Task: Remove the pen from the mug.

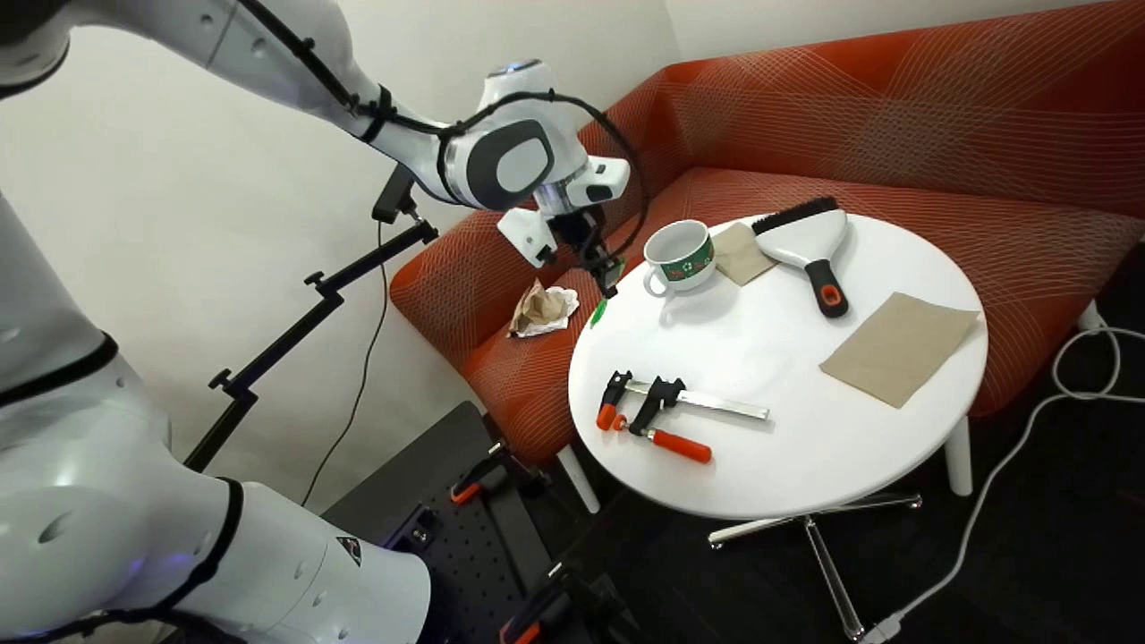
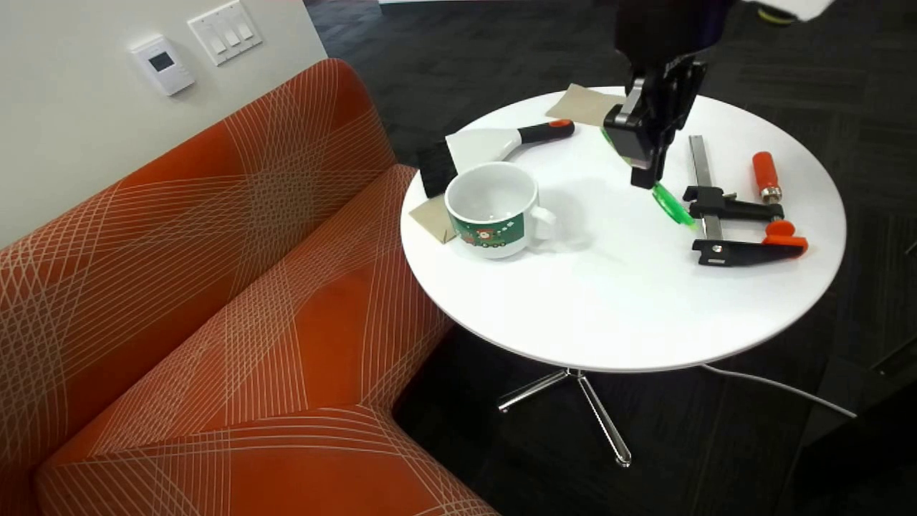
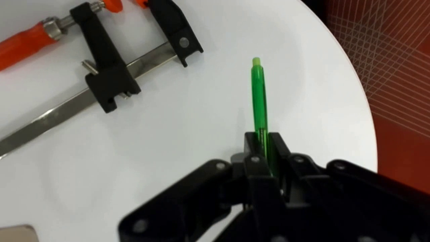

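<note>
"Okay, so where's the pen (image 3: 259, 97) right now?"

"In the hand (image 3: 263, 143). Its fingers are pinched together on the green barrel, and in the wrist view the pen sticks out toward 12 o'clock, light-green stub at the end."

"And the mug (image 2: 491, 233)?"

"Upright on the table (image 2: 609, 315), around its 9 o'clock in an exterior view, white with a green picture band, handle pointing to 3. The pen's totally out of it: it's held up over the table at the mug's 3 o'clock, well apart."

"What else is lying around?"

"A bar clamp (image 3: 112, 79) with an orange grip, at the hand's 10 o'clock in the wrist view, apart from it. In an exterior view there's a white brush (image 2: 480, 149) at the mug's 12 o'clock, and some brown paper (image 2: 432, 218) just beside the mug at 9. A tan sheet (image 1: 899, 349) lies at the table's 3 o'clock in an exterior view, orange couch (image 1: 894, 134) behind at 12."
</note>
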Available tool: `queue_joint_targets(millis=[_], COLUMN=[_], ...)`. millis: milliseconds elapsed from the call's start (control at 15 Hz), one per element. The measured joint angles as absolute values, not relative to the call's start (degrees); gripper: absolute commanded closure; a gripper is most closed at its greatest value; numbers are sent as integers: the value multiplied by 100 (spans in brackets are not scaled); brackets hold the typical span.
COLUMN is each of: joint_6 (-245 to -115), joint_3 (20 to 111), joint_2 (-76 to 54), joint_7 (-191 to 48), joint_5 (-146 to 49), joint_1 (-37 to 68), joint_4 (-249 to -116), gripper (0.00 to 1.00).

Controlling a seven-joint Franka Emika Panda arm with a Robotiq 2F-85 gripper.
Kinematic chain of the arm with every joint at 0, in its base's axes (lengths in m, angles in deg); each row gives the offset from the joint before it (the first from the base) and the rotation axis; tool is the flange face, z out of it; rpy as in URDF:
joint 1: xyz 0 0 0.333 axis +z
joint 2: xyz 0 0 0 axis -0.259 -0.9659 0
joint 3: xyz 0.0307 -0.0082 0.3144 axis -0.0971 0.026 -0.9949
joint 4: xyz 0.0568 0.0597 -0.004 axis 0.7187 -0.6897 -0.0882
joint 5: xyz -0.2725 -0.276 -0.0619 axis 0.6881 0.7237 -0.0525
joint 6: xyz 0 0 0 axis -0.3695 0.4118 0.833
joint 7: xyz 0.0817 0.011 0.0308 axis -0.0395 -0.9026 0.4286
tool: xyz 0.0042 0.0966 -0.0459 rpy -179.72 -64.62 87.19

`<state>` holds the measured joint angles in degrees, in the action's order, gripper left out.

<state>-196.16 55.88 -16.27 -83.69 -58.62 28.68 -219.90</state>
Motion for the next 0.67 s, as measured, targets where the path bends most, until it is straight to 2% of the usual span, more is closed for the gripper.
queue_joint_targets(millis=[400,467,533,667], joint_6=[-20201,-20202,-20202,-20201], joint_3=[5643,5660,5670,5677], joint_2=[-2212,-2278,-2334,-2414], joint_7=[-9002,-9113,-9212,-9343], joint_5=[-6435,-6442,-6446,-6446], joint_1=[2751,2751,2751,2752], joint_4=[-21995,-21982,-21969,-21949], gripper=[97,64,63,49])
